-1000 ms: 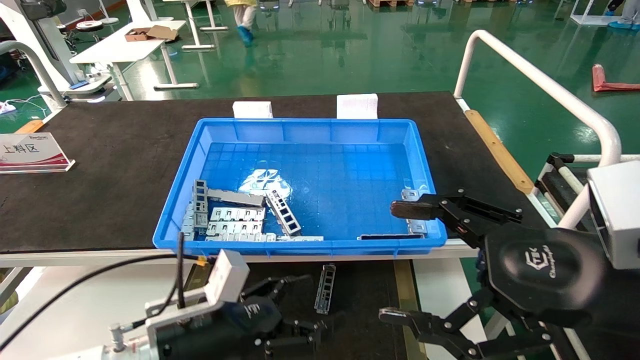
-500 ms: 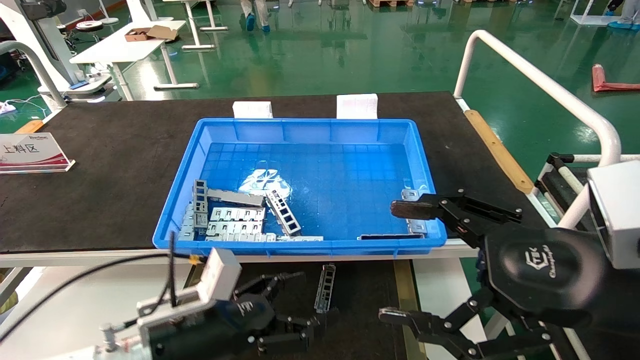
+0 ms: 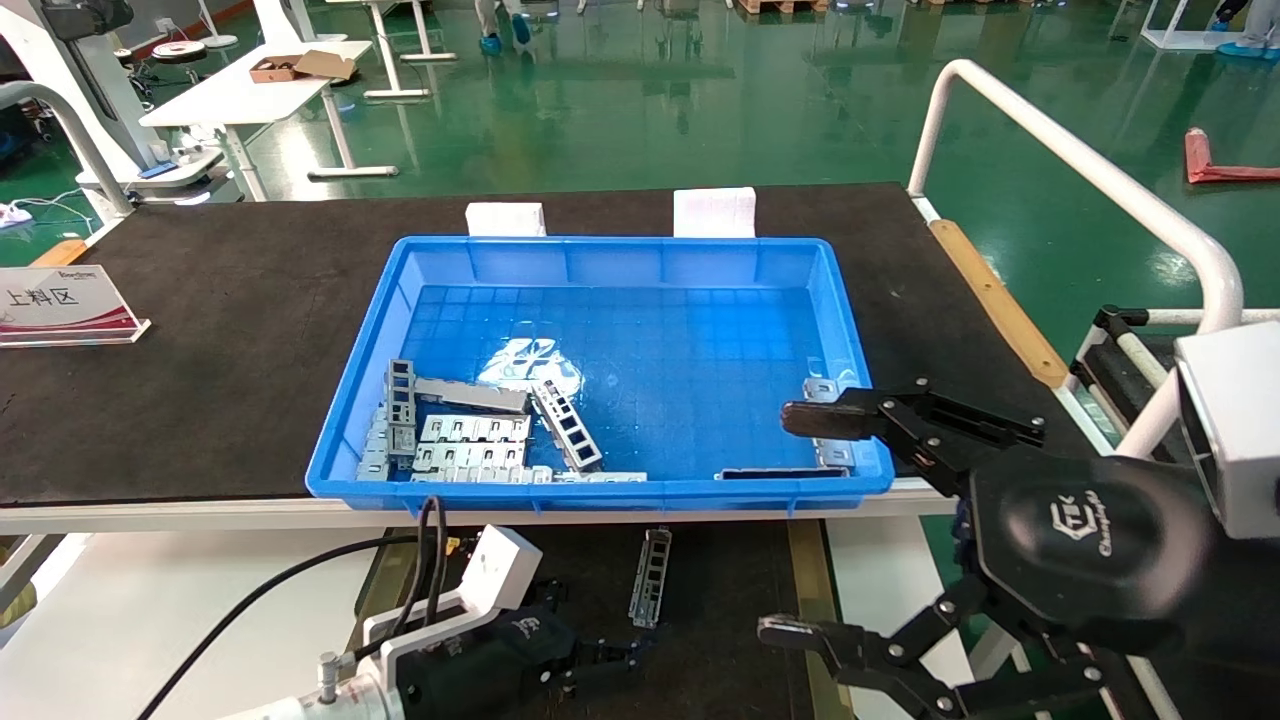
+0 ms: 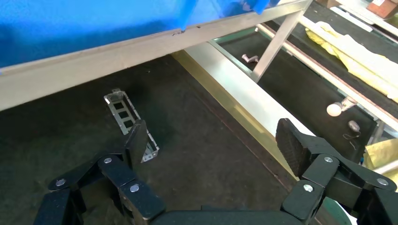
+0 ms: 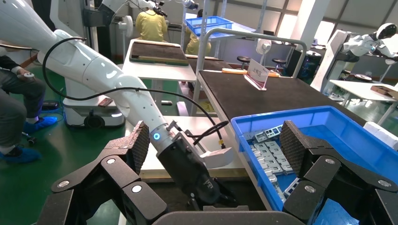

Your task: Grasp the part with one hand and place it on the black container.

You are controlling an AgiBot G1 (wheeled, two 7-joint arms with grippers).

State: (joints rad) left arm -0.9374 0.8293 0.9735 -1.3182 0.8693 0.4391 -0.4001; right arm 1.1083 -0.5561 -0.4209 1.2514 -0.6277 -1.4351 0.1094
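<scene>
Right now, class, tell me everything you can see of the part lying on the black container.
The part is a slim silver-grey metal channel strip with raised rims and a row of rectangular cutouts. It lies flat on the black container, just below the blue bin's front edge. The open left gripper sits beside it without holding it.

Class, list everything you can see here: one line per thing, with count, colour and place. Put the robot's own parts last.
Part: one, silver-grey, lying on the black container below the table's near edge.
Black container: one, matte black with brass-coloured rails, in front of the robot.
Bin: one, blue, on the table mat.
Metal pieces: several, silver, in the bin's near-left corner; a few more at its near-right.
Mat: one, black, covering the table.
Sign: one, white and red, far left on the mat.
White blocks: two, behind the bin.
Left hand: open, low over the container beside the part.
Right hand: open, raised by the bin's near-right corner.
</scene>
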